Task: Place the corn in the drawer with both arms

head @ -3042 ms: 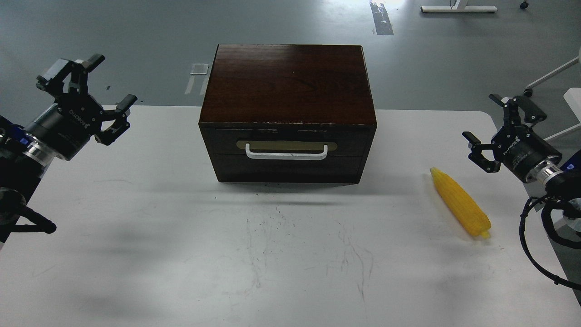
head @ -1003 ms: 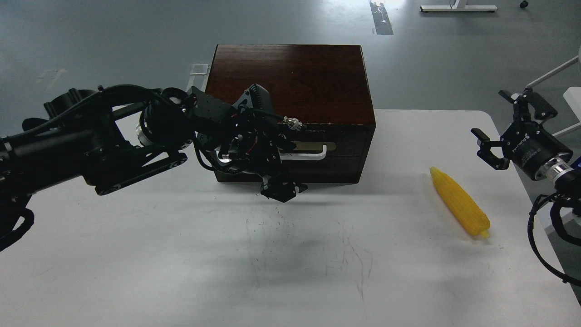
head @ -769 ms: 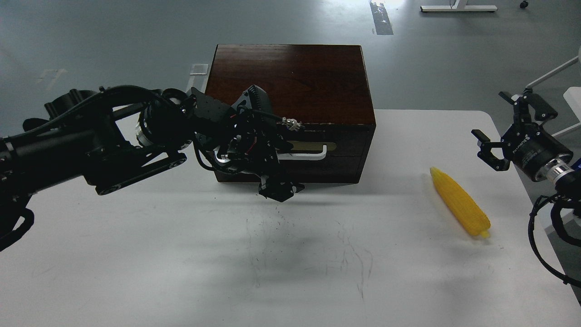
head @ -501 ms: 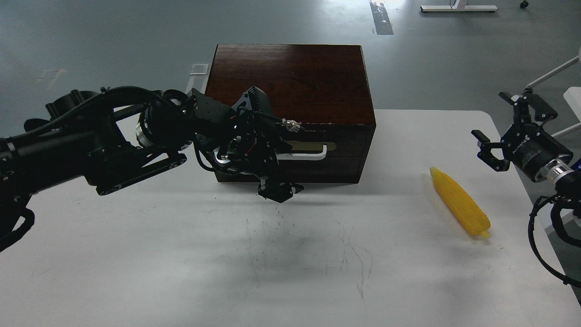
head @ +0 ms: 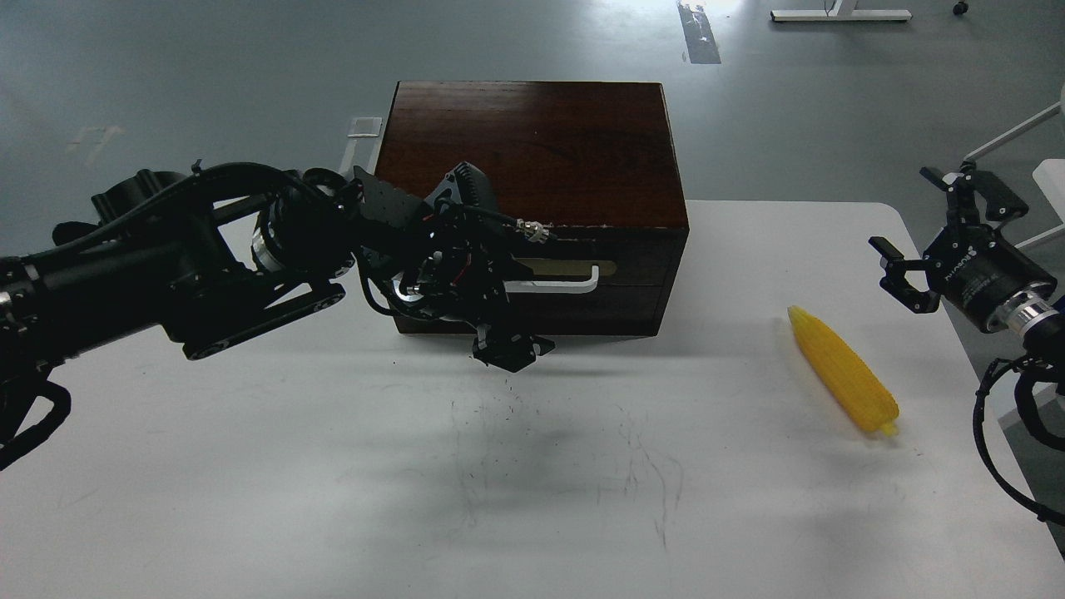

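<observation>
A grey floor lies behind a white desk (head: 250, 499) whose top is marked with faint dark scuffs near its middle. A dark wooden box (head: 532, 158) stands at the middle of the desk's far edge, and the drawer (head: 624, 270) in its front looks closed, its white bar handle (head: 566, 287) partly hidden. The left arm (head: 166, 274) reaches in from the left edge across the box front; the left gripper (head: 507, 349) sits low in front of the box, so dark that I cannot tell how its fingers stand. The corn (head: 842, 370) lies on the desk near the right edge, slanted. The right gripper (head: 928, 241) hangs beyond that edge, fingers spread wide, holding nothing
</observation>
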Tool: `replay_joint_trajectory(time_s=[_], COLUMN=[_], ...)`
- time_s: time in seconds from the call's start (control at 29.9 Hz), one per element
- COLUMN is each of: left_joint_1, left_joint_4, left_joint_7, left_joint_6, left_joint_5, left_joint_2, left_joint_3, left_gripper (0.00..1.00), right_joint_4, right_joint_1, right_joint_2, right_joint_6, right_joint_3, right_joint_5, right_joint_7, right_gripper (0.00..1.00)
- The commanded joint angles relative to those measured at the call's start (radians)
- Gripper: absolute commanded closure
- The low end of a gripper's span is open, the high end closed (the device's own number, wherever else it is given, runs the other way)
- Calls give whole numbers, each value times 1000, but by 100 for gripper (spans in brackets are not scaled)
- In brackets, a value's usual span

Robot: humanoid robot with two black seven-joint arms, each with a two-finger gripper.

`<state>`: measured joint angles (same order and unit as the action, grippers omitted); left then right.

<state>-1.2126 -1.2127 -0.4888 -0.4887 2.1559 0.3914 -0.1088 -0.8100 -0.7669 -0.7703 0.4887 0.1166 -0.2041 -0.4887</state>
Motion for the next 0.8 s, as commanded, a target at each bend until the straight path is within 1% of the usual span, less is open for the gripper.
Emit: replay_joint_trajectory(time_s=[0.0, 0.13, 0.37, 0.5, 0.53, 0.77], left_joint_1=[2, -8, -5, -8, -8, -2], left_joint_4=[-17, -39, -108, -178, -179, -278], left_joint_7=[0, 0, 0, 0, 0, 0], left_joint_6=[0, 0, 0, 0, 0, 0], left_joint_5=[-4, -11, -39, -85, -85, -106], left_joint_2=[0, 4, 24, 86, 86, 129], left_joint_3=[6, 57, 61, 60, 60, 63], left_gripper=[1, 1, 1, 1, 1, 1], right_joint_4=[0, 0, 0, -1, -1, -3], right_joint_1=[0, 0, 0, 0, 0, 0], right_joint_2=[-4, -4, -4, -4, -4, -4], right_joint_6=[0, 0, 0, 0, 0, 0], right_joint_3=[0, 0, 0, 0, 0, 0], right_joint_5=[0, 0, 0, 0, 0, 0], right_joint_7=[0, 0, 0, 0, 0, 0], right_gripper=[0, 0, 0, 0, 0, 0])
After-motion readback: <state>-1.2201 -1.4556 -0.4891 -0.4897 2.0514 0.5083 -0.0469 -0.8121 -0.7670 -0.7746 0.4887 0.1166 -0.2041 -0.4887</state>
